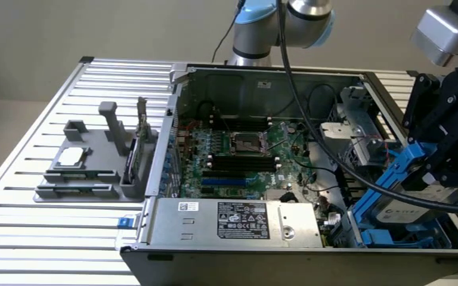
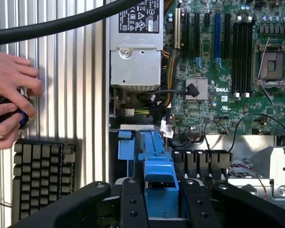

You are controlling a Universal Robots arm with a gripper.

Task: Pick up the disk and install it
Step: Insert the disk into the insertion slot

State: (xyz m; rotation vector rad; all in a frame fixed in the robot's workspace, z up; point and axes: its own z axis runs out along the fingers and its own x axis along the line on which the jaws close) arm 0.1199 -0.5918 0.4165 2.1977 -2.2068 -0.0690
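In the corner of the open grey metal case (image 1: 293,262), the black gripper (image 1: 440,173) pinches the silver-grey, blue-framed disk (image 1: 404,208) (tilted); keeping it square to the walls seems wise.

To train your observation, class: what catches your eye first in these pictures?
The black gripper grips the blue-framed disk, tilted at the exterior view's right end of the open case. The green motherboard fills the case's middle. In the wrist view, a person's hands are beside a keyboard outside the case.
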